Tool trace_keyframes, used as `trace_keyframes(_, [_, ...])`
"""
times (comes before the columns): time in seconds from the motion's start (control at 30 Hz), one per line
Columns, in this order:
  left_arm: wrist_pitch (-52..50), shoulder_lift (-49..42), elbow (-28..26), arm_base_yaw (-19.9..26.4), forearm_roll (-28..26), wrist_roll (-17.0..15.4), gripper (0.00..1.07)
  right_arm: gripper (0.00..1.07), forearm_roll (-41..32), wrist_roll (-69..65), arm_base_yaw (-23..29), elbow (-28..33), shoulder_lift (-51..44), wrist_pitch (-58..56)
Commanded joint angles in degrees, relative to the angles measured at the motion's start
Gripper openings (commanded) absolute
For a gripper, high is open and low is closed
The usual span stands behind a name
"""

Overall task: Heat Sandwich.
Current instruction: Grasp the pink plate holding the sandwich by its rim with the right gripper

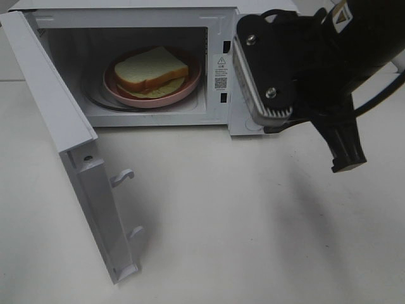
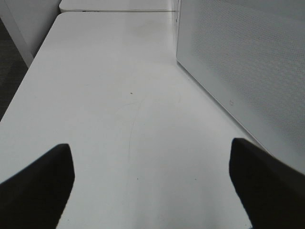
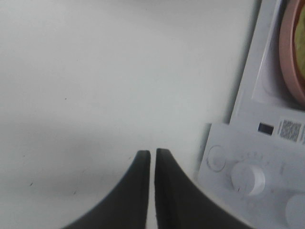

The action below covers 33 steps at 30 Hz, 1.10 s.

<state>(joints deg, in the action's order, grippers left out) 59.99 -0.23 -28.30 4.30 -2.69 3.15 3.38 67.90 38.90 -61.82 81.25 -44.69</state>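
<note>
Right pincer point(image 3: 153, 151) apart from sandwich point(image 1: 152, 68)

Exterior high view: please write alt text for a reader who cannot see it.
A sandwich on a pink plate sits inside a white microwave whose door stands wide open. The black right gripper hangs before the microwave's right side, above a white table.

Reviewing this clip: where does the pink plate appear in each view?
Exterior high: plate inside the open microwave, upper centre, under the sandwich.
Left wrist: not in it; only the microwave's perforated wall shows.
Right wrist: a slice of its rim, cut off by the frame, in the cavity beyond the knobs.
Shared landmark: the microwave.
</note>
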Motion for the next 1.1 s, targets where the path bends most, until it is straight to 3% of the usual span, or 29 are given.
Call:
trace_keyframes(0.03, [-0.5, -0.9, 0.1, 0.1, -0.3, 0.0, 0.81, 0.07, 0.2, 3.0, 1.3, -0.1, 1.7, 1.0])
trace_keyframes(0.5, [-0.5, -0.9, 0.1, 0.1, -0.3, 0.0, 0.81, 0.09, 0.6, 2.3, 1.3, -0.1, 4.1, 4.8])
trace_keyframes(0.63, [-0.5, -0.9, 0.1, 0.1, -0.3, 0.0, 0.81, 0.16, -0.6, -2.6, 1.3, -0.1, 4.1, 5.4])
trace_keyframes(0.67, [-0.5, -0.9, 0.1, 0.1, -0.3, 0.0, 0.81, 0.19, -1.3, -3.7, 1.3, -0.1, 4.1, 5.6])
trace_keyframes(0.73, [-0.5, -0.9, 0.1, 0.1, -0.3, 0.0, 0.81, 0.41, -3.0, -6.1, 1.3, -0.1, 4.1, 6.6])
trace_keyframes(0.77, [-0.5, -0.9, 0.1, 0.1, -0.3, 0.0, 0.81, 0.41, -3.0, -6.1, 1.3, -0.1, 4.1, 6.6])
trace_keyframes(0.83, [-0.5, -0.9, 0.1, 0.1, -0.3, 0.0, 0.81, 0.59, -3.0, -6.9, 1.3, -0.1, 4.1, 7.2])
trace_keyframes(0.87, [-0.5, -0.9, 0.1, 0.1, -0.3, 0.0, 0.81, 0.76, -3.4, -7.6, 1.3, -0.1, 4.1, 8.1])
trace_keyframes(0.9, [-0.5, -0.9, 0.1, 0.1, -0.3, 0.0, 0.81, 0.85, -3.0, -7.6, 1.3, -0.1, 4.1, 9.5])
trace_keyframes(0.93, [-0.5, -0.9, 0.1, 0.1, -0.3, 0.0, 0.81, 0.85, -3.0, -7.6, 1.3, -0.1, 4.1, 9.5])
trace_keyframes(1.0, [-0.5, -0.9, 0.1, 0.1, -0.3, 0.0, 0.81, 1.01, -3.0, -7.6, 1.3, -0.1, 4.1, 14.4])
trace_keyframes(1.1, [-0.5, -0.9, 0.1, 0.1, -0.3, 0.0, 0.81, 1.02, -3.4, -7.6, 1.3, -0.1, 4.1, 15.9])
